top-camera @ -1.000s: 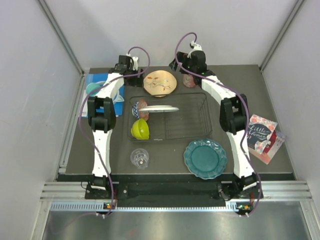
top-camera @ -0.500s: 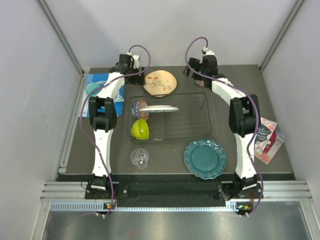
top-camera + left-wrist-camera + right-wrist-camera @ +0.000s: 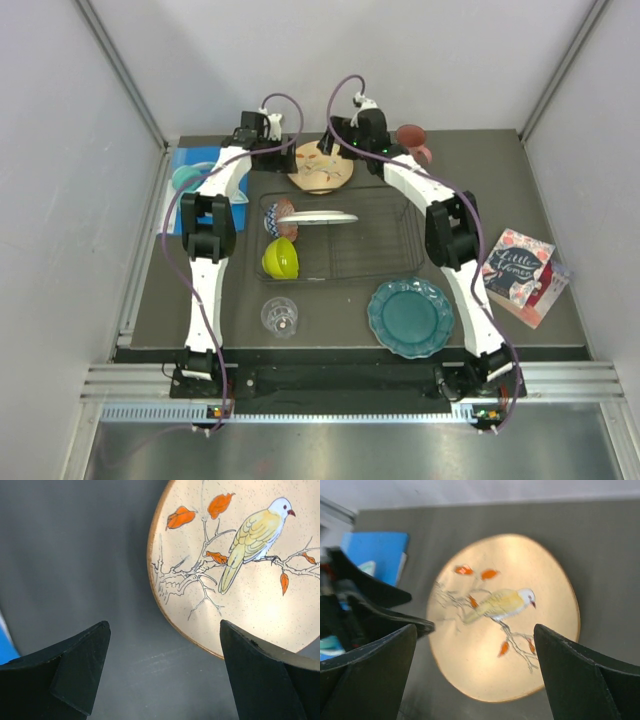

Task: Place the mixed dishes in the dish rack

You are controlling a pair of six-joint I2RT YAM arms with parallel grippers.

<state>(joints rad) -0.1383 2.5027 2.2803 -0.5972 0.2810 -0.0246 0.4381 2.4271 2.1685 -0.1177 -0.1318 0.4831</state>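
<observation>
The cream floral plate (image 3: 322, 172) with a painted bird lies flat on the mat behind the dish rack (image 3: 385, 250). My left gripper (image 3: 281, 148) is open just off the plate's left rim (image 3: 240, 580), its jaws wide over bare mat (image 3: 162, 627). My right gripper (image 3: 336, 143) hangs open above the plate (image 3: 520, 570), empty (image 3: 475, 630). The rack holds a white plate (image 3: 316, 217), a red-patterned bowl (image 3: 278, 214) and a lime-green bowl (image 3: 281, 259). A pink mug (image 3: 412, 140) stands at the back right. A clear glass (image 3: 279, 316) and teal scalloped plate (image 3: 410, 317) sit in front of the rack.
A blue box with teal headphones (image 3: 190, 178) lies at the back left, close to the left arm. A printed card (image 3: 522, 272) rests at the right edge of the mat. Both grippers' fingers are close together at the cream plate.
The right arm swung left from the pink mug to above the cream plate, leaving the mug standing uncovered. The left gripper stayed beside the plate and opened slightly wider.
</observation>
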